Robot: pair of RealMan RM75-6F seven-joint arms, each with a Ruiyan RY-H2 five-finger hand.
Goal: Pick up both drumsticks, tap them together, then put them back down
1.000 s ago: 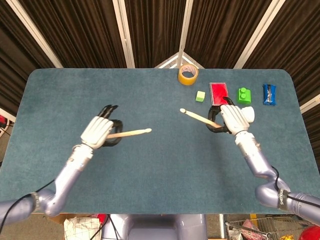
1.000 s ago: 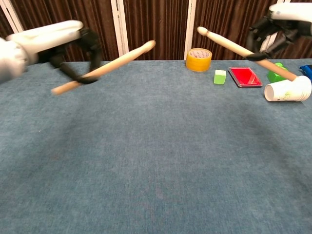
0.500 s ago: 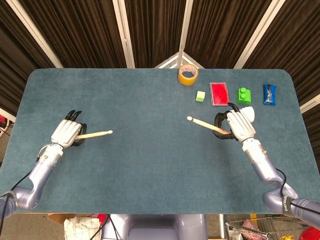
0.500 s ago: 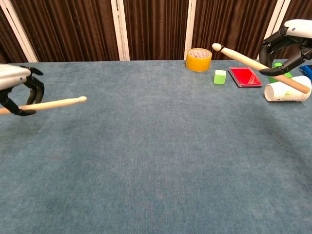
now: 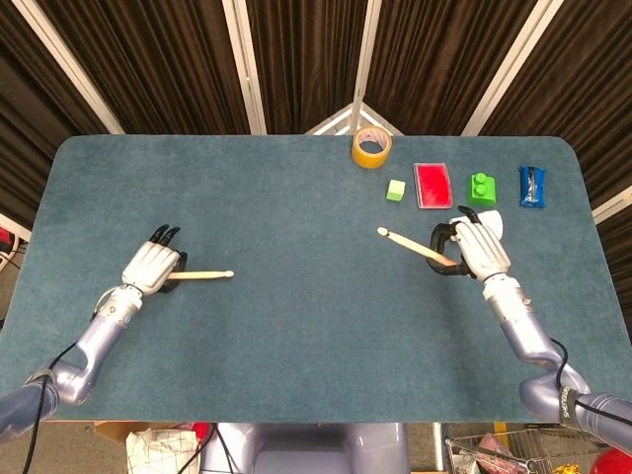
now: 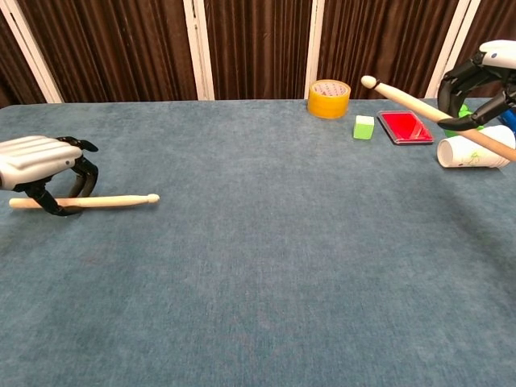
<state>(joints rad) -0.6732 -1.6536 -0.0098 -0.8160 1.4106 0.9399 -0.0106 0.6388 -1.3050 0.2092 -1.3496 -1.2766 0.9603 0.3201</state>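
Drumsticks: pale wood, round tips | L stick [image 5: 202, 276] | R stick [image 5: 415, 247]

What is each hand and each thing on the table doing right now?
Left hand: holds the left drumstick.
Left drumstick: level, low at the table.
Right hand: holds the right drumstick.
Right drumstick: in the air, tip tilted up.
Paper cup: lying on its side.
Tape roll: lying flat.
Red box: lying flat.
Pale green block: sitting on the table.
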